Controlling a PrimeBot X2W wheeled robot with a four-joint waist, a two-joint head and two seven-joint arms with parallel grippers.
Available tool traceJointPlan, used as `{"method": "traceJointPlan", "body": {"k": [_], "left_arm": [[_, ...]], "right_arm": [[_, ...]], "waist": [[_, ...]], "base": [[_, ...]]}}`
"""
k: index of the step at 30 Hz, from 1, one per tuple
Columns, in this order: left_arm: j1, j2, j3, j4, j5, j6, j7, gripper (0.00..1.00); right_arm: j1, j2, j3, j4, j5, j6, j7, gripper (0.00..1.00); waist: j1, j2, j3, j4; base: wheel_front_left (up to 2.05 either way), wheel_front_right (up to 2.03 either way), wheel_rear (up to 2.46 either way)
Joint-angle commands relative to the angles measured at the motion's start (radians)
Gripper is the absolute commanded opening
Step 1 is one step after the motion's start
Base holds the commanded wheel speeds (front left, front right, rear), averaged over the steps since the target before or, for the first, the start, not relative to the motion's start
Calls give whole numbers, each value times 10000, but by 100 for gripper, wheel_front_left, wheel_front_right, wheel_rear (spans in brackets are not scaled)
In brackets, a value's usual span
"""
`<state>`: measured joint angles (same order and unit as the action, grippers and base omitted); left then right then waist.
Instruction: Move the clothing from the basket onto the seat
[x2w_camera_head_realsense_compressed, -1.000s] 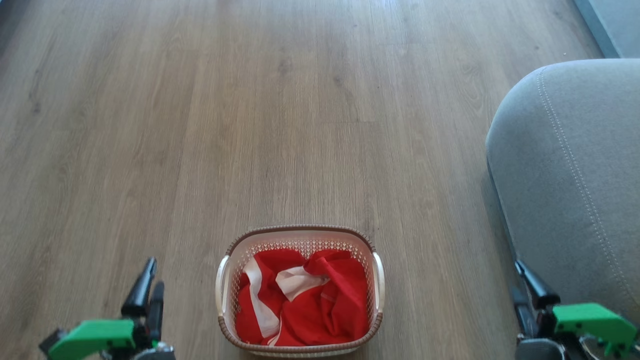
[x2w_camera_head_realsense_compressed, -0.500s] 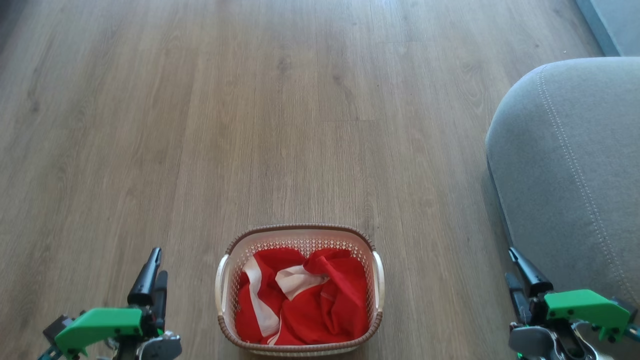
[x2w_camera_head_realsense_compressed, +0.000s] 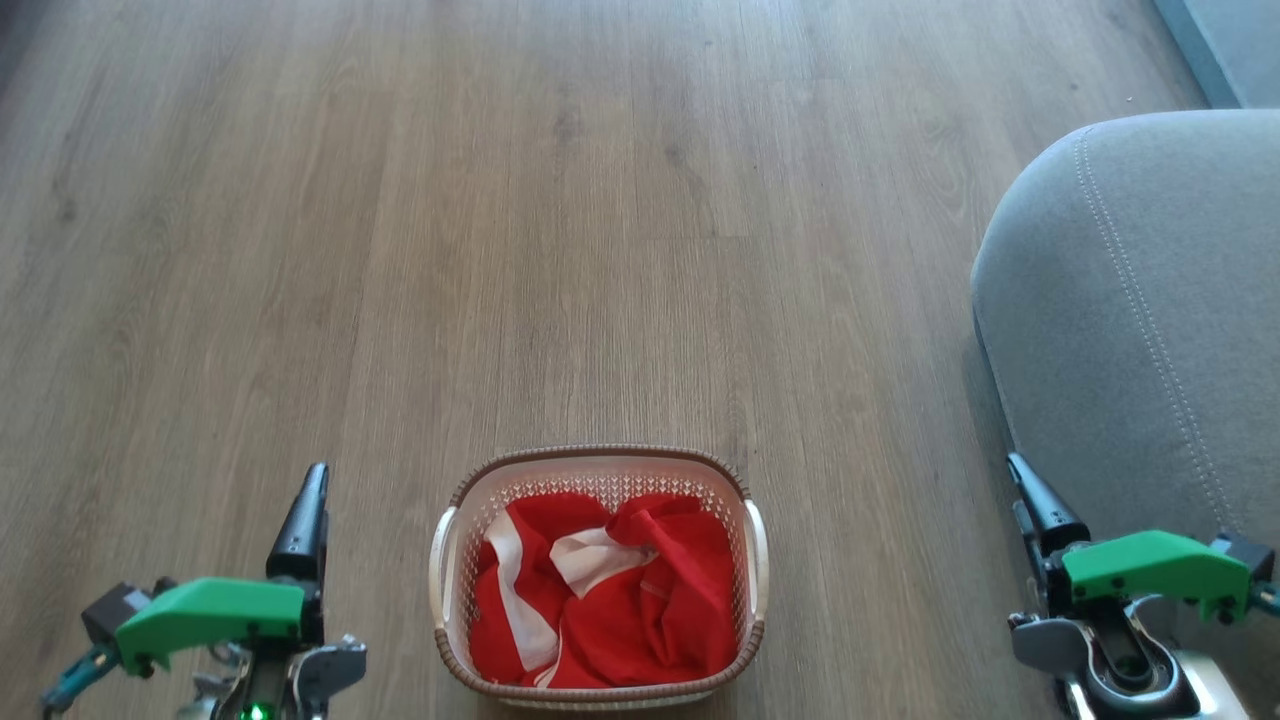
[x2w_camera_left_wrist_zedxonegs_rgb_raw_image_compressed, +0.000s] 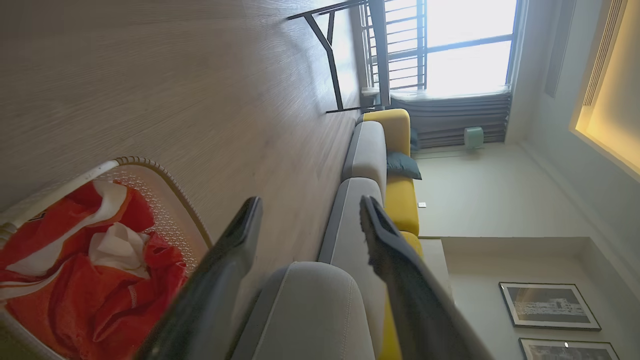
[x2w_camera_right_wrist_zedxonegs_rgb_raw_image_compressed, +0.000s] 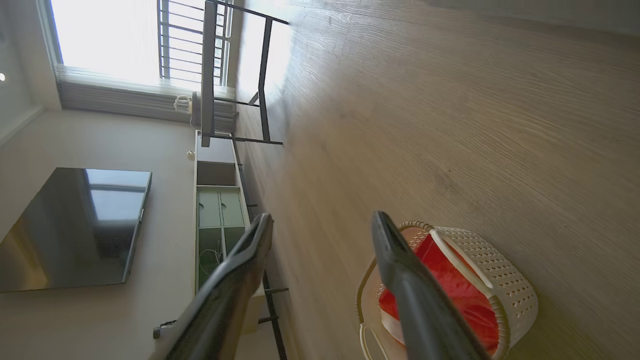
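The cream basket (x2w_camera_head_realsense_compressed: 600, 456) with its brown rim stands on the wooden floor at the bottom middle. Crumpled red clothing (x2w_camera_head_realsense_compressed: 640, 610) with white stripes fills it. The big grey seat (x2w_camera_head_realsense_compressed: 1150, 330) rises at the right edge. My left gripper (x2w_camera_head_realsense_compressed: 312, 492) hovers left of the basket, and my right gripper (x2w_camera_head_realsense_compressed: 1030, 492) is at the seat's edge. In the wrist views both the left gripper (x2w_camera_left_wrist_zedxonegs_rgb_raw_image_compressed: 310, 210) and the right gripper (x2w_camera_right_wrist_zedxonegs_rgb_raw_image_compressed: 322, 220) stand open and hold nothing. The basket (x2w_camera_left_wrist_zedxonegs_rgb_raw_image_compressed: 150, 167) and clothing (x2w_camera_left_wrist_zedxonegs_rgb_raw_image_compressed: 90, 280) lie beside the left fingers.
Bare wooden floor stretches ahead of the basket. In the left wrist view a grey and yellow sofa (x2w_camera_left_wrist_zedxonegs_rgb_raw_image_compressed: 395, 200) runs along the wall. In the right wrist view there is a black-framed table (x2w_camera_right_wrist_zedxonegs_rgb_raw_image_compressed: 235, 75), a low cabinet (x2w_camera_right_wrist_zedxonegs_rgb_raw_image_compressed: 220, 210) and a dark screen (x2w_camera_right_wrist_zedxonegs_rgb_raw_image_compressed: 75, 230).
My right gripper has opened from shut, and both grippers have moved forward, higher up the head view. The basket and clothing lie as before.
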<state>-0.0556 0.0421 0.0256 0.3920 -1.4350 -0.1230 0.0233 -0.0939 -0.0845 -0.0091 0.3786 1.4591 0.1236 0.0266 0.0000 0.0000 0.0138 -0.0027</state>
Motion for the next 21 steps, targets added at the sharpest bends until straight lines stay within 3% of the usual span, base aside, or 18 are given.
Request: {"method": "traceJointPlan", "body": {"k": [1, 21], "left_arm": [[-696, 182, 17, -272, 316, -19, -108, 100], [-1254, 336, -396, -45, 4057, -32, -722, 100]], "right_arm": [[-623, -297, 119, -247, -310, 18, -134, 100], [-1367, -607, 955, 161, -3424, 30, -750, 100]], "waist": [[0, 0, 4, -2], [0, 0, 3, -38]], "base": [[0, 0, 0], [0, 0, 0]]}}
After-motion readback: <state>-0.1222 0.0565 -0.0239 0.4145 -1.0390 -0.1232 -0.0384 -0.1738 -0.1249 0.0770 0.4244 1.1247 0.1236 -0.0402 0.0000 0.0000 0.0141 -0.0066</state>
